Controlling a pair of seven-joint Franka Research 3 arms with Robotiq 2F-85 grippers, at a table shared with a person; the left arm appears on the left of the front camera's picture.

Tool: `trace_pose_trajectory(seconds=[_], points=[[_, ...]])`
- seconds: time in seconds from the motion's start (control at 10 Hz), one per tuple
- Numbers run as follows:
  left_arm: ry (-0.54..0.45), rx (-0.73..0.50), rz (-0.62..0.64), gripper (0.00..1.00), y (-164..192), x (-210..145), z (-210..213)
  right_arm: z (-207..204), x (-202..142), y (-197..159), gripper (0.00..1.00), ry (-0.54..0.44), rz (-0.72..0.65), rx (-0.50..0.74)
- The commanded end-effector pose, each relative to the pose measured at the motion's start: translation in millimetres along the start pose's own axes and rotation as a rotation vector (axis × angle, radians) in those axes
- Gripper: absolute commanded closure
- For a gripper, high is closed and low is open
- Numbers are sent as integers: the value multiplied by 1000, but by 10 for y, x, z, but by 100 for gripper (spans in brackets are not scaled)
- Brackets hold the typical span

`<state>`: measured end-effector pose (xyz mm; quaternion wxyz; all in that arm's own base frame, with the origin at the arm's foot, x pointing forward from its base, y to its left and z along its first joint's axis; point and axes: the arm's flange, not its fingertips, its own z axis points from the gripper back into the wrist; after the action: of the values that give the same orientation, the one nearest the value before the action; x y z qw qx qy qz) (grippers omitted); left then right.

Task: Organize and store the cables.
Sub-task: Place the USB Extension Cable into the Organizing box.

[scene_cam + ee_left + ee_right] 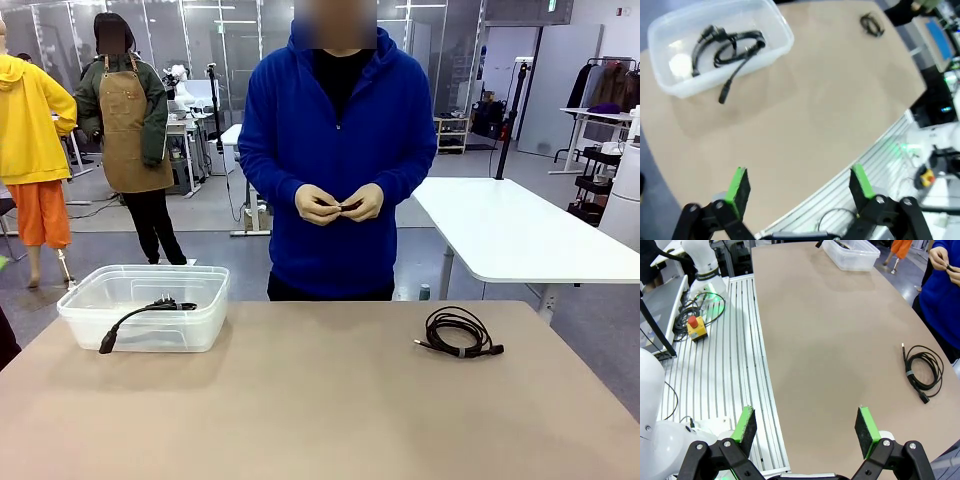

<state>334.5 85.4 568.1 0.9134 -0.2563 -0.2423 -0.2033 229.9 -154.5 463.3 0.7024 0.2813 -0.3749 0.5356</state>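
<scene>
Front view: a person (340,140) in a blue hooded top stands at the far edge of the table (300,400), the person's hands (320,205) pinched together at the waist on something small and dark, possibly a cable tie; it is too small to tell.
Left wrist view: looks down into the bin and gives the lie of the cord on its floor, though the picture is soft.
Right wrist view: shows the loose coil from above, with a band round its strands and a pale-tipped small connector at one end.
Left gripper (799,175): jaws spread wide, green pads well apart, nothing between them, held above the near table edge.
Right gripper (805,415): jaws likewise at full spread, empty, touching nothing, over the table's near edge.
Clear plastic bin (200,330): on the table's left side; holds one black power cable (150,308), loosely looped, with one end draped over the front rim and hanging outside.
Coiled cable (455,350): black, flat on the bare table at the right side, well apart from the bin and from both grippers.
</scene>
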Motion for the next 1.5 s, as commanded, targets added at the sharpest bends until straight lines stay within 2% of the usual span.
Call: trace_pose_trajectory(seconds=[0.0, 0.2, 0.4, 0.5, 0.6, 1.0, 1.1, 1.2, 1.4], points=[[-52, -69, -62, 0, 84, -321, 86, -9, -14, 10, 0, -11, 19, -6], [-51, -13, -144, 0, -84, -557, 266, -9, -14, 10, 0, -11, 19, -6], [-67, 53, -255, 0, -411, -662, 448, -9, -14, 10, 0, -11, 19, -6], [-70, 31, -296, 0, -495, -654, 550, -9, -14, 10, 0, -11, 19, -6], [-70, 16, -189, 0, -227, -556, 405, -9, -14, 10, 0, -11, 19, -6], [-71, 18, -209, 0, -299, -605, 460, -9, -14, 10, 0, -11, 19, -6], [-92, 87, -441, 0, -277, -548, 348, -9, -14, 10, 0, -11, 19, -6], [-131, 64, -599, 0, -183, -588, 266, -9, -14, 10, 0, -11, 19, -6], [-103, 31, -567, 0, -38, -666, 51, -9, -14, 10, 0, -11, 19, -6]])
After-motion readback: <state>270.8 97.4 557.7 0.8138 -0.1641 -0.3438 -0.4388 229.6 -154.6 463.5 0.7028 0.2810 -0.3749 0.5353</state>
